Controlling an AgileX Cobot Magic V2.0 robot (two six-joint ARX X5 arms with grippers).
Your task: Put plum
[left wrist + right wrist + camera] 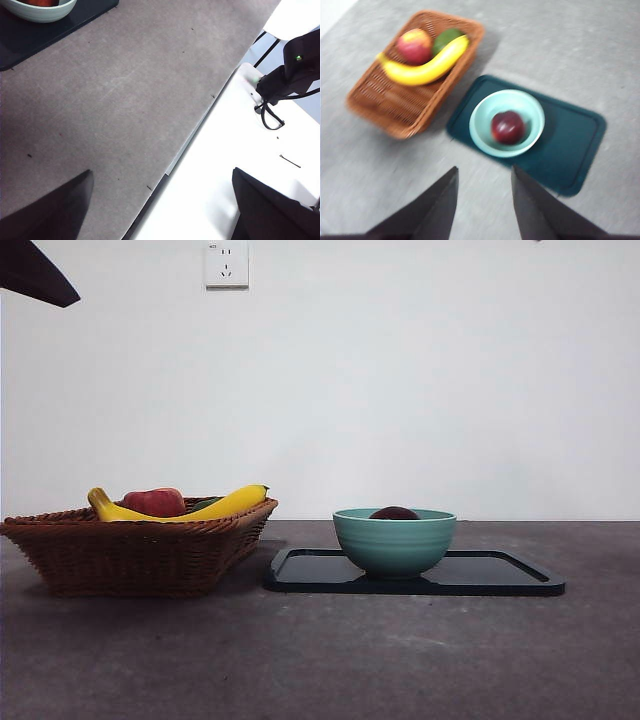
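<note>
The right gripper (482,200) hung empty with its black jaws parted, near the dark rectangular tray (570,155). On that tray stood the round teal ceramic bowl (530,107) holding the glossy maroon plum (508,127); beside the tray sat the brown woven wicker basket (390,107), while the left gripper (160,210), jaws wide apart and empty, hovered well away from the tray.

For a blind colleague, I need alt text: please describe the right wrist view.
A dark maroon plum lies inside a pale teal round bowl standing on a dark rectangular tray. Beside the tray, a brown wicker basket holds a yellow banana, a red fruit and something green. The open right gripper hangs above the grey table, empty.
</note>
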